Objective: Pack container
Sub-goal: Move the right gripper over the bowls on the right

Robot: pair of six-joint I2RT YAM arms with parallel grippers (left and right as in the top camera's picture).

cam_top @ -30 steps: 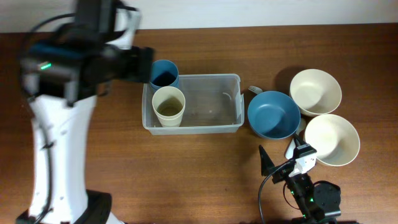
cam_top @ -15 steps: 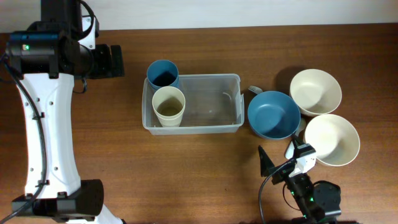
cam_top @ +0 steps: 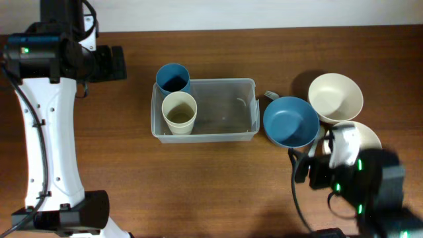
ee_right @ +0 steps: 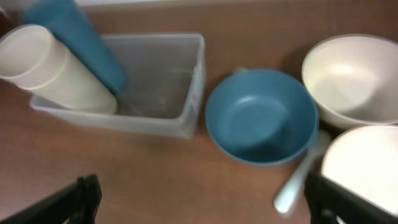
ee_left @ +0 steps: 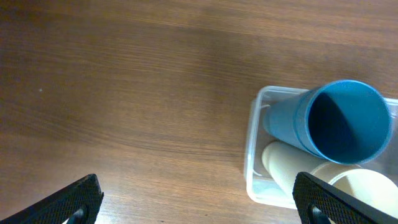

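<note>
Overhead, a clear, colourless rectangular plastic container [cam_top: 218, 80] with rounded corners sits on a brown wooden tabletop [cam_top: 198, 185] between two robot arms. Inside it, a tall blue plastic cup [cam_top: 174, 78] and a tall cream plastic cup [cam_top: 179, 112] are crowded into the end nearest the left pincer [cam_top: 117, 63]. This likely keeps the rest of the container's floor free for more items. The left pincer hangs near that short end without touching it, its fingers spread wide and holding nothing. Its own camera shows the container [ee_left: 252, 162] off to its right, with bare tabletop filling most of the view.

The right pincer [ee_right: 200, 186] is released too, its fingers far apart and empty, and it looks blurred from above. Straight ahead of it rests a round blue plastic bowl [ee_right: 260, 117], just outside the container's other end. To this pincer's right are a farther round cream bowl [ee_right: 354, 78] and a nearer round cream bowl [ee_right: 367, 165]. A white plastic spoon [ee_right: 298, 177] lies close beside the blue bowl. The bowls and spoon appear to await packing, and the blue bowl looks the handiest first pick.
</note>
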